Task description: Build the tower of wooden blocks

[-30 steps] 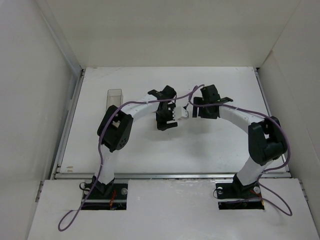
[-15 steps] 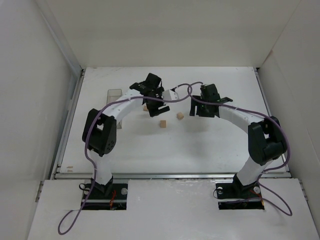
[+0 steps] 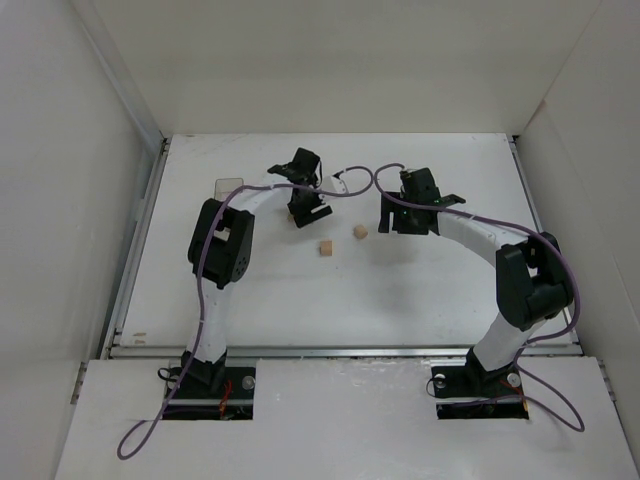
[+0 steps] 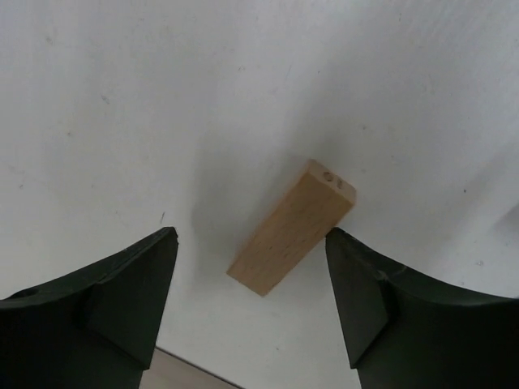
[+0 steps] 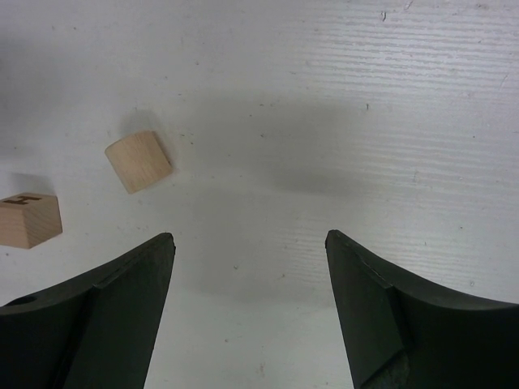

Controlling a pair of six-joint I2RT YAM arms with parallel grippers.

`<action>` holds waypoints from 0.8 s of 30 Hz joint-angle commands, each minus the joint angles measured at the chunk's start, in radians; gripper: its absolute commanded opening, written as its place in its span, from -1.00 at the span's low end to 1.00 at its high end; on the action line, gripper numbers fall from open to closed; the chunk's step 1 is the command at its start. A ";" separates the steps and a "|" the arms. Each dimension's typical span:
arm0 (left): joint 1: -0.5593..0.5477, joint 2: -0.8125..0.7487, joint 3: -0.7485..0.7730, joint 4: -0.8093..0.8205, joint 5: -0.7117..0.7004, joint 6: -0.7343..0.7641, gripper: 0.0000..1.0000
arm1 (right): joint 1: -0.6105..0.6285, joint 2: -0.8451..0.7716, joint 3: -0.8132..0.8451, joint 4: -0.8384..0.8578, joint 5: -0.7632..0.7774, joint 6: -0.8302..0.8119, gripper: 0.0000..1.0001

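Note:
A pale wooden bar block (image 4: 292, 227) lies flat on the white table, between the open jaws of my left gripper (image 4: 251, 237) and close to the right finger (image 4: 381, 300). In the top view the left gripper (image 3: 305, 205) hovers over it and hides it. A wooden cube (image 3: 324, 248) and a smaller rounded block (image 3: 360, 232) lie apart at mid-table. My right gripper (image 3: 402, 215) is open and empty, just right of the rounded block. In the right wrist view (image 5: 249, 237) the rounded block (image 5: 138, 160) and the lettered cube (image 5: 28, 219) lie to its left.
A clear plastic box (image 3: 228, 186) stands at the back left, partly behind the left arm. White walls enclose the table (image 3: 440, 290) on three sides. Purple cables loop over both arms.
The left gripper moved from the table's middle to the back left and now sits over the bar block. The cube and rounded block have come into view. The right gripper barely moved.

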 commanded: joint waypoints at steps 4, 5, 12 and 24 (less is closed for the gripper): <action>0.018 0.076 0.082 -0.190 0.096 0.030 0.01 | 0.000 -0.013 0.012 0.031 0.000 -0.034 0.62; 0.018 0.076 0.060 -0.202 0.112 0.041 -0.23 | 0.000 -0.013 0.021 0.031 0.000 -0.034 0.62; 0.018 0.025 0.009 -0.226 0.124 0.018 -1.00 | 0.000 -0.013 0.030 0.022 0.009 -0.034 0.62; -0.135 -0.142 0.076 -0.328 0.179 0.010 -1.00 | 0.000 -0.071 -0.013 0.022 0.028 -0.034 0.62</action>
